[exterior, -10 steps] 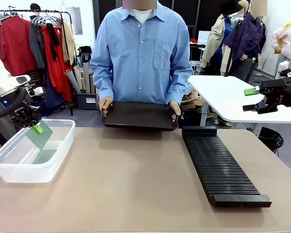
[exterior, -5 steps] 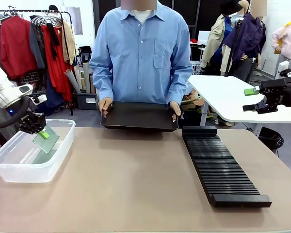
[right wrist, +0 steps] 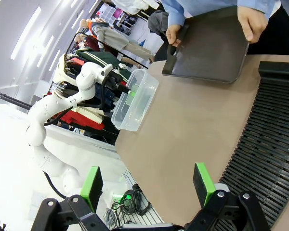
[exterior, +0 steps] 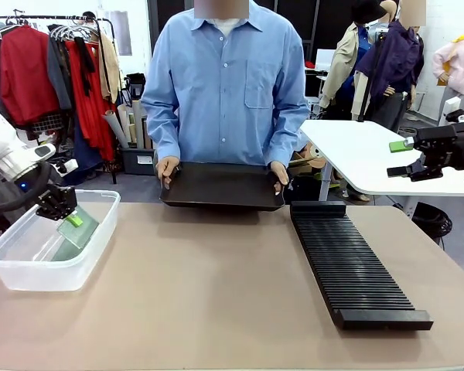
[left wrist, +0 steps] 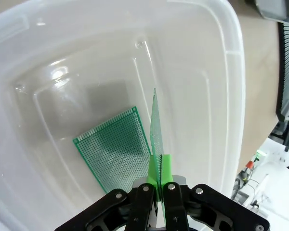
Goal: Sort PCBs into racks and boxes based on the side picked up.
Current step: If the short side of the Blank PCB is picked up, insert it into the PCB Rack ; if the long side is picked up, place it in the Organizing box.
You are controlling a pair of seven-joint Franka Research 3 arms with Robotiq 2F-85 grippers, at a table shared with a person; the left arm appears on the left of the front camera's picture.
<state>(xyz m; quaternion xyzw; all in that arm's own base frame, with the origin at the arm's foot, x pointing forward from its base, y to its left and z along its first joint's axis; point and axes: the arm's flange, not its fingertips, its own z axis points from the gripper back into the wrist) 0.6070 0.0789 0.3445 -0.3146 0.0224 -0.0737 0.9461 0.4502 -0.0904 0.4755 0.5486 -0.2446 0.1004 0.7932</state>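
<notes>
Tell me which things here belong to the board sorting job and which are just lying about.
Part of the job:
- PCB held in the left claw
- PCB lying flat in the clear tub
- slotted rack
- black tray in the person's hands

Just lying about:
- clothes rail behind
- white side table

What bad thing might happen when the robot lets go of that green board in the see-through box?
1. The left gripper pinches the held PCB by one edge, with the board on edge. Once released it may tip over, perhaps against the box wall.
2. Another PCB already lies flat on the box floor right beside it, so the held one could land on it and scratch it.
3. The gripper reaches low inside the box, so it might bump the rim on the way out.
</notes>
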